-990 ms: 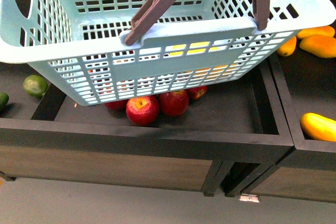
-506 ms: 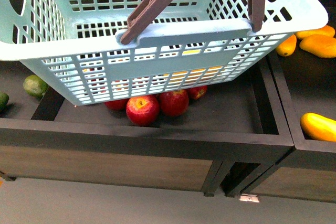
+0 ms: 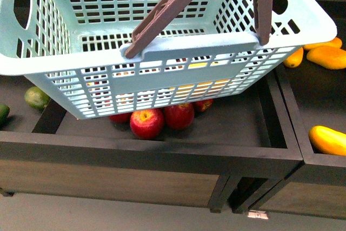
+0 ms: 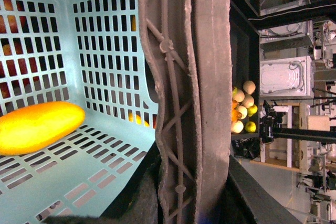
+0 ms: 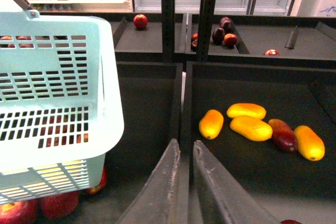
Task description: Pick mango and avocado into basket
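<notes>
Biggest thing first: the dark tabletop [image 3: 162,147], split into shallow bins by raised matte black rims, with wood-look panels down the front. The basket [image 3: 162,68] hangs tilted above the middle bin. It's pale teal plastic with slotted, grid-like walls and a smooth rim. Its brown handles [image 3: 167,9] are ribbed plastic with a cross-braced underside, and one fills the middle of the left wrist view. I can't tell how the left gripper is set, since none of its fingers show clearly.

The right gripper [image 5: 186,145] is outside the basket, off its right wall, with its dark wedge-shaped fingers drawn nearly together and nothing between them.

The mango [image 4: 39,127] lies on its side on the basket's slotted floor: smooth, long, oval, yellow-orange. The basket wall sits between it and the right gripper.

Loose mangoes [image 5: 254,128] lie in the bin right of the basket. Glossy red apples [image 3: 146,123] sit under the basket. A dark green fruit [image 3: 2,113] is left of the basket, cut off by the frame.
</notes>
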### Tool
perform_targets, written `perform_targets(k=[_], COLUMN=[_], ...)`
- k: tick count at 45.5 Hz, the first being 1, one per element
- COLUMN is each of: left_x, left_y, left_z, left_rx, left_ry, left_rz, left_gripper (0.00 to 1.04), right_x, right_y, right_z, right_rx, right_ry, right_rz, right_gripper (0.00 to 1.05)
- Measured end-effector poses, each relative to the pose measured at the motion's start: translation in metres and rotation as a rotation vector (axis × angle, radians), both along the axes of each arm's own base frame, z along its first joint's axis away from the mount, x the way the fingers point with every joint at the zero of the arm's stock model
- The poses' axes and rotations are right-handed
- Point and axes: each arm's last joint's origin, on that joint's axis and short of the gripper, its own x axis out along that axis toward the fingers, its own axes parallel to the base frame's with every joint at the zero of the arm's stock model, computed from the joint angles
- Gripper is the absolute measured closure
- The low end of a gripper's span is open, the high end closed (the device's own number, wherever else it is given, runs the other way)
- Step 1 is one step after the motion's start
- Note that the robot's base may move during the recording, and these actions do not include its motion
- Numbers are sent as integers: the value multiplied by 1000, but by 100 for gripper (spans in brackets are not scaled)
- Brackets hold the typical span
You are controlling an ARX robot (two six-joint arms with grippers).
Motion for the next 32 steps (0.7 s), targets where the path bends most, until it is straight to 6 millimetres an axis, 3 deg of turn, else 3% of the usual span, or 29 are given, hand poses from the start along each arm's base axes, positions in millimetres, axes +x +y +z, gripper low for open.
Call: perform_targets(k=[16, 19, 32], left_x=[0, 0, -3], left_y=[0, 0, -6], left_z=[0, 0, 0], left_rx=[0, 0, -13], left_ry=[0, 0, 10], left_rz=[0, 1, -26], left_gripper=[85, 85, 85], right_x=[0, 0, -1], right_y=[0, 0, 0], right_z=[0, 1, 1], right_rx=[0, 0, 3], right_ry=[-3, -4, -7], right_rz=[0, 0, -4], right_gripper=[17, 9, 9])
